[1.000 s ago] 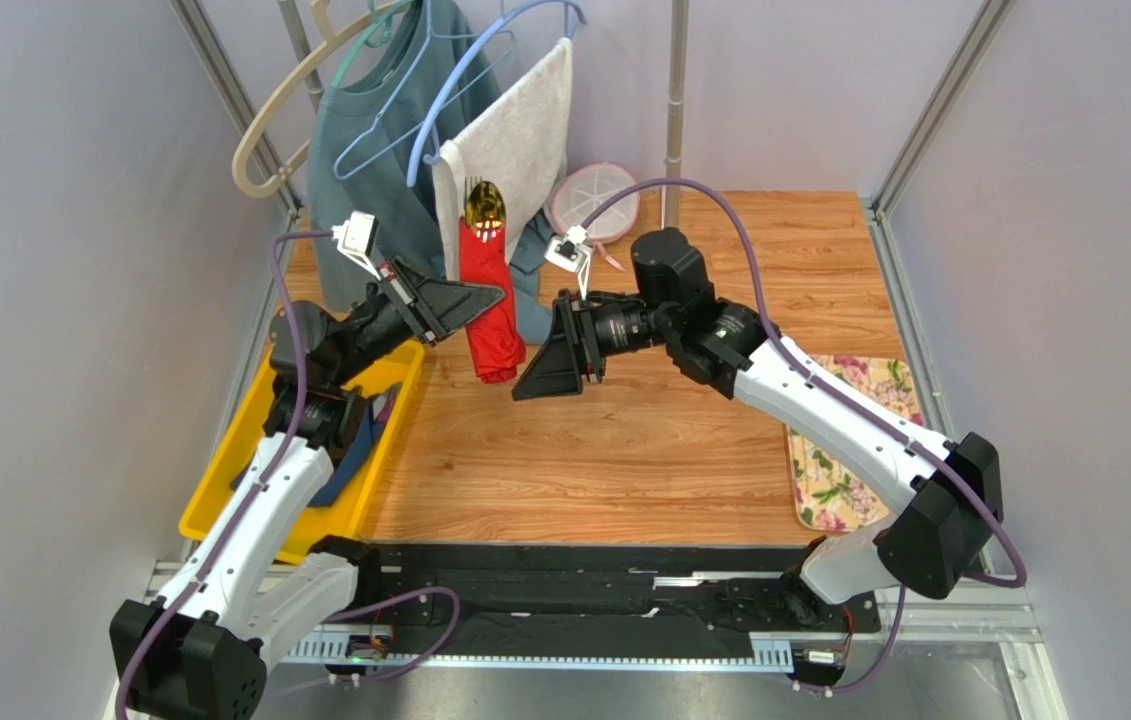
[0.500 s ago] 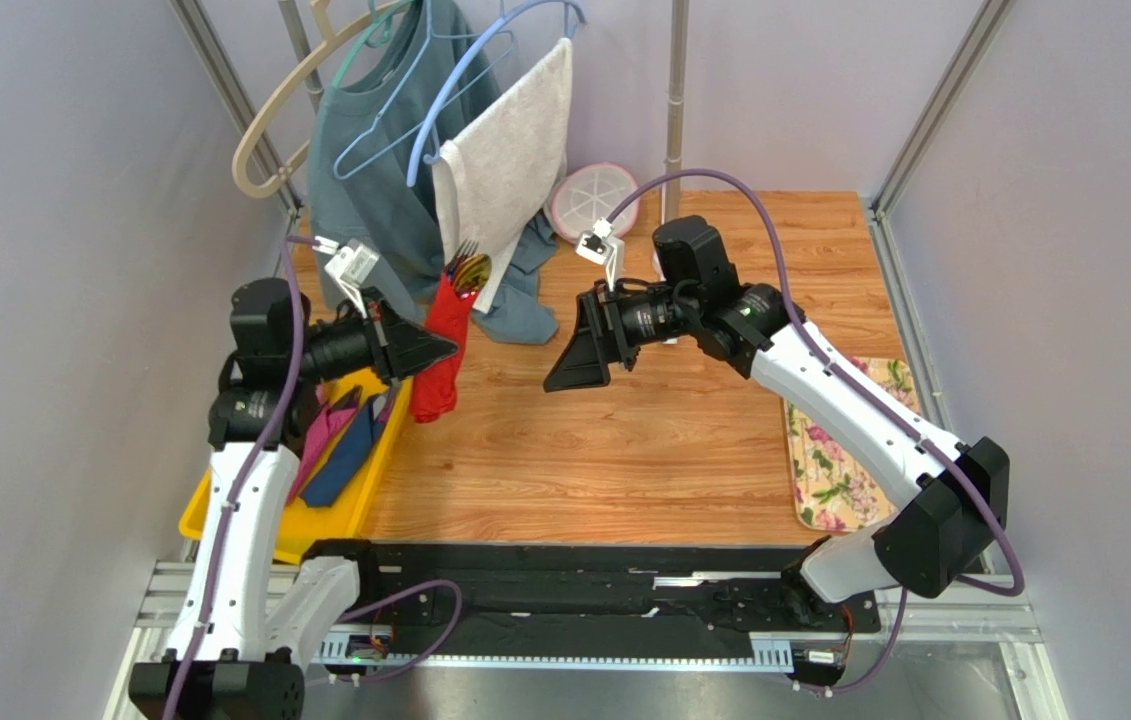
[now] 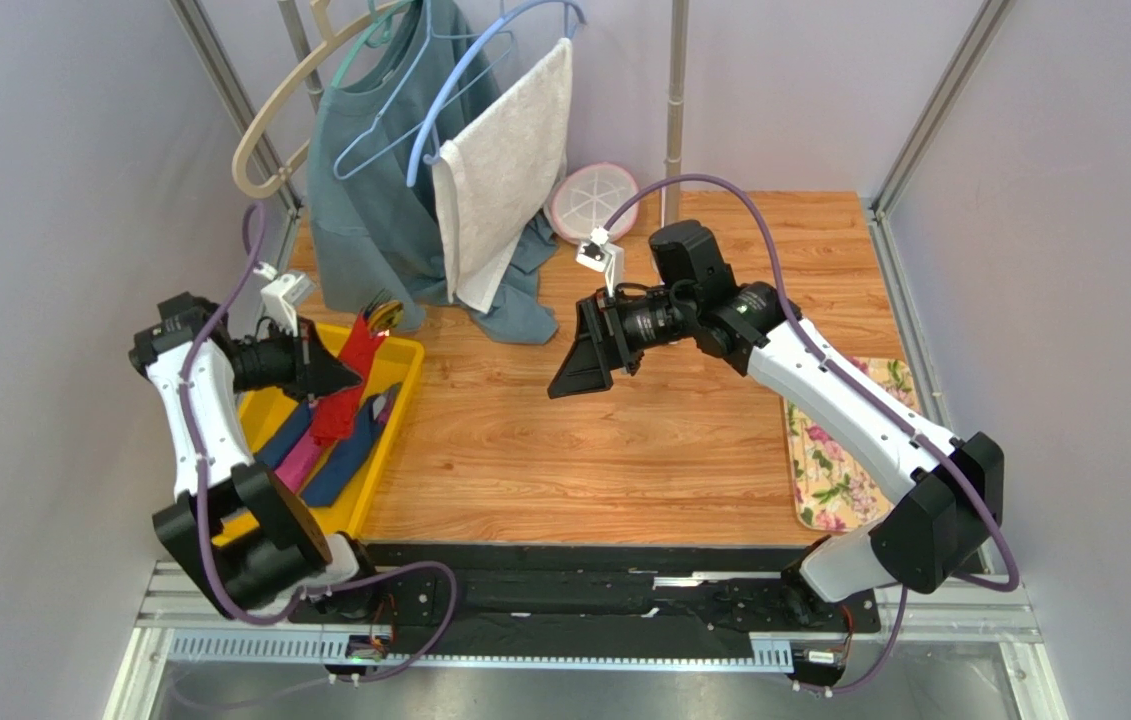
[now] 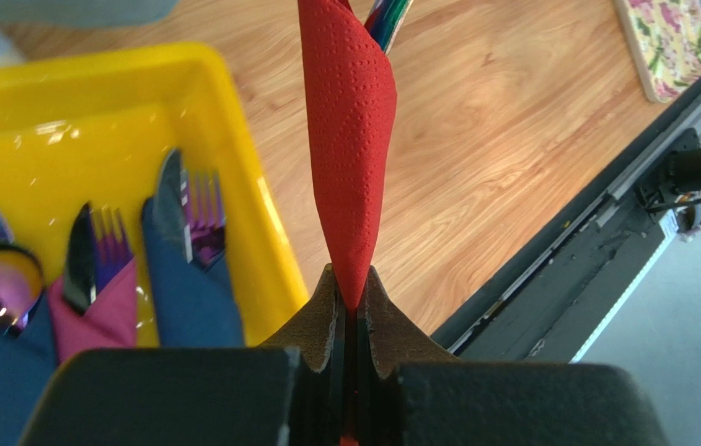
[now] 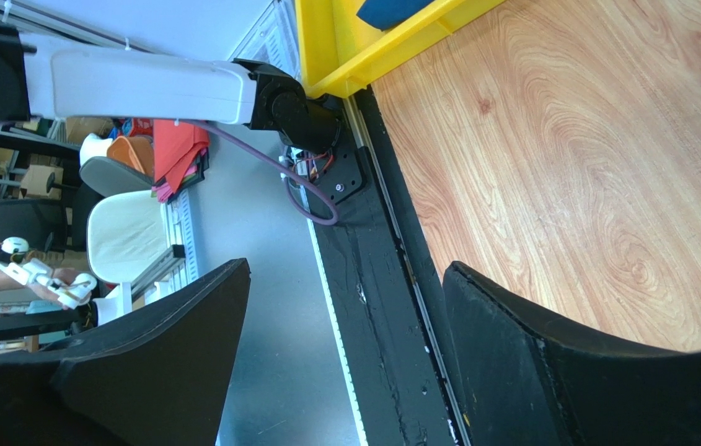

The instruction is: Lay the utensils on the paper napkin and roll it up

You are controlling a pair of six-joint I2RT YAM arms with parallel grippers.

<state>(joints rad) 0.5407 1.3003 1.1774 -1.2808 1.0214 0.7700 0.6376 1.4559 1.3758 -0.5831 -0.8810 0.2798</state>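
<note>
Swung leftward since a second ago, the left gripper [image 4: 349, 295] pinches the dimpled red paper napkin [image 4: 349, 139], rolled into a slim cone around shiny utensils [image 4: 389, 17], over the edge of the glossy yellow plastic tray [image 4: 233, 111]. Meanwhile the right gripper [image 5: 346, 271] hangs wide and empty above the wood-grain table [image 5: 559, 167].

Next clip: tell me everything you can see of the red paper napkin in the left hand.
The red paper napkin is thin, plain red paper with a fine embossed dot texture. It is rolled into a narrow, slightly creased tube around the utensils, whose shiny tips poke out at the far end. The left hand is shut on its middle and holds it in the air above the yellow tray. Nothing else visibly touches it.
</note>
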